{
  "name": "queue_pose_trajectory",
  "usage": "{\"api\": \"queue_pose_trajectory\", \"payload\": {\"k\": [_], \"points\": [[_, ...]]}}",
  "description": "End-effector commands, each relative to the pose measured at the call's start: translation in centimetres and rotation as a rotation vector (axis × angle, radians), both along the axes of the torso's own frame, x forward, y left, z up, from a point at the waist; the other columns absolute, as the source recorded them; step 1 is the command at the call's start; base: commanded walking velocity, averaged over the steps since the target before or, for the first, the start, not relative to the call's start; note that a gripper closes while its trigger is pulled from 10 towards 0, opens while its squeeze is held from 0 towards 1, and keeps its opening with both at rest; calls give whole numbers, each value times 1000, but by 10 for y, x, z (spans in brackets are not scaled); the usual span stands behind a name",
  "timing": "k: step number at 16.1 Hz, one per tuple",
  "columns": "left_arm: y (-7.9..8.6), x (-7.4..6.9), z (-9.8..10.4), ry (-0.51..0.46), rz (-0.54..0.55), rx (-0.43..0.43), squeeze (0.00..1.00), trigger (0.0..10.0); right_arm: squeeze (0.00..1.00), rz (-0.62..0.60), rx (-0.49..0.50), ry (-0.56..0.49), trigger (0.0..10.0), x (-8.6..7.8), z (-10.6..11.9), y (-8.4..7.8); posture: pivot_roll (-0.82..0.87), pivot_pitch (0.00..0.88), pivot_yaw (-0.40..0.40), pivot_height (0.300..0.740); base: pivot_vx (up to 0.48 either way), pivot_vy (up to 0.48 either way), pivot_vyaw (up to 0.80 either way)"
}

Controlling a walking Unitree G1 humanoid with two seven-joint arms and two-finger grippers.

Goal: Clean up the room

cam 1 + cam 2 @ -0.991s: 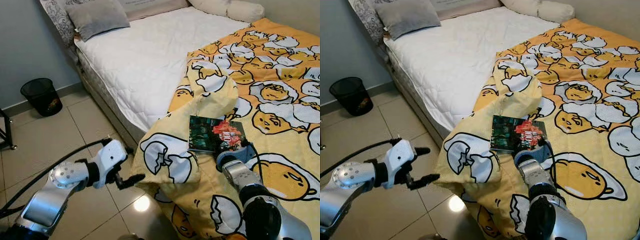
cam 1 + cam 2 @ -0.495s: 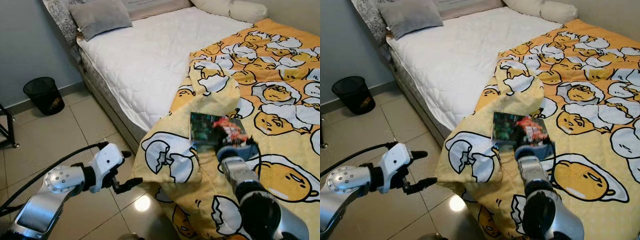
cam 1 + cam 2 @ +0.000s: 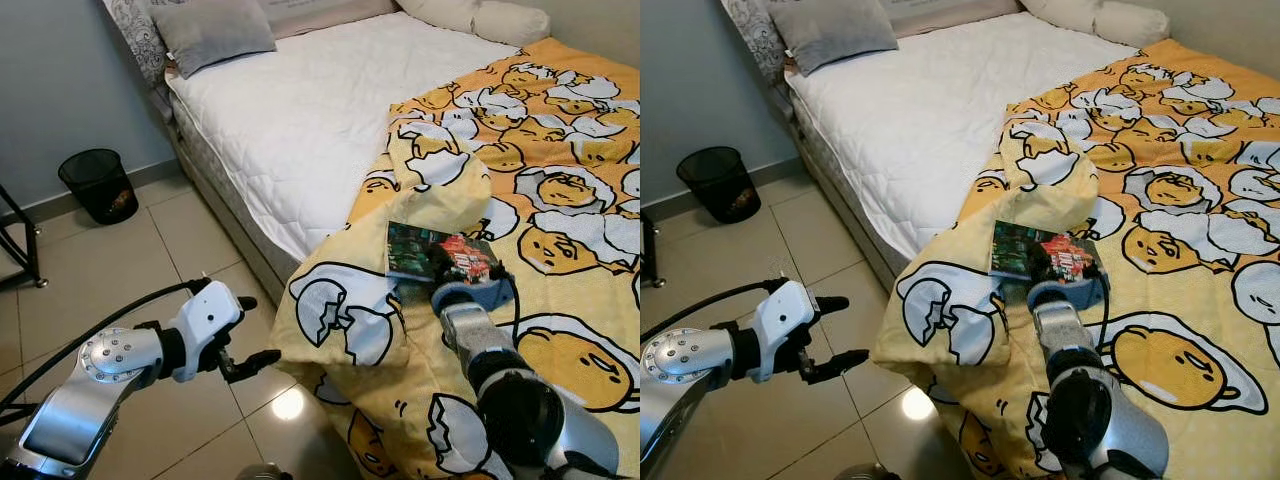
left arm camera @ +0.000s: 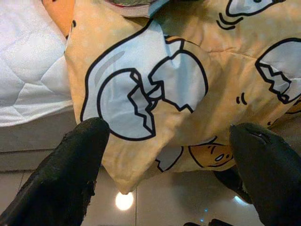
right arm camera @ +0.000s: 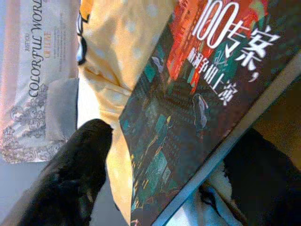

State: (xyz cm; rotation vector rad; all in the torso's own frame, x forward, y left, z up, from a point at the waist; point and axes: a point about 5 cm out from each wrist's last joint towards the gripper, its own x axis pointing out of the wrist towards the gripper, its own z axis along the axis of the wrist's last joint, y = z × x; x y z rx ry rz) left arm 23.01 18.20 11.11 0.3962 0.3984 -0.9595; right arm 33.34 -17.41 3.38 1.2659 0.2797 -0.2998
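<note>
Bedding covers most of the bed [image 3: 300, 110]: a white quilted mattress top, a grey pillow [image 3: 212, 32] at its head end, and a yellow blanket [image 3: 560, 200] printed with cartoon eggs, whose near corner spills over the bed's edge toward the tiled floor [image 3: 120, 270]. On that blanket, close to the hanging corner, lies a book [image 3: 438, 256] with a dark green and red cover and large white characters.

The right gripper [image 3: 1060, 272] reaches along the blanket to the book's near edge. In the right wrist view the book [image 5: 207, 99] sits between the two black fingers [image 5: 75, 174], which are spread to either side of it, so the jaws are open around the book; whether they touch it I cannot tell.

The left gripper [image 3: 250, 335] hangs over the floor just beside the blanket's drooping corner, with its jaws open and nothing held. The left wrist view looks between its fingers [image 4: 70, 174] at a cracked-egg print on the blanket [image 4: 155, 94].

A black mesh wastebasket [image 3: 97, 184] stands on the floor by the wall, well apart from the bed's side.
</note>
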Motion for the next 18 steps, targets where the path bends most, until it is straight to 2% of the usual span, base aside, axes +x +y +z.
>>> {"api": "queue_pose_trajectory", "payload": {"k": [1, 13, 18], "points": [[3, -1, 4, -8, 5, 12, 1000, 10000, 0, -4, 1, 8, 0, 6, 6, 5, 96, 0, 49, 740, 0, 0, 0], [2, 0, 11, -21, 28, 15, 1000, 10000, 0, -26, 19, 37, 0, 12, 11, 13, 131, 0, 23, 740, 0, 0, 0], [-2, 11, 17, -52, 44, -38, 1000, 10000, 0, -48, 22, 44, 0, 11, 11, 7, 118, 0, 25, 740, 0, 0, 0]]}}
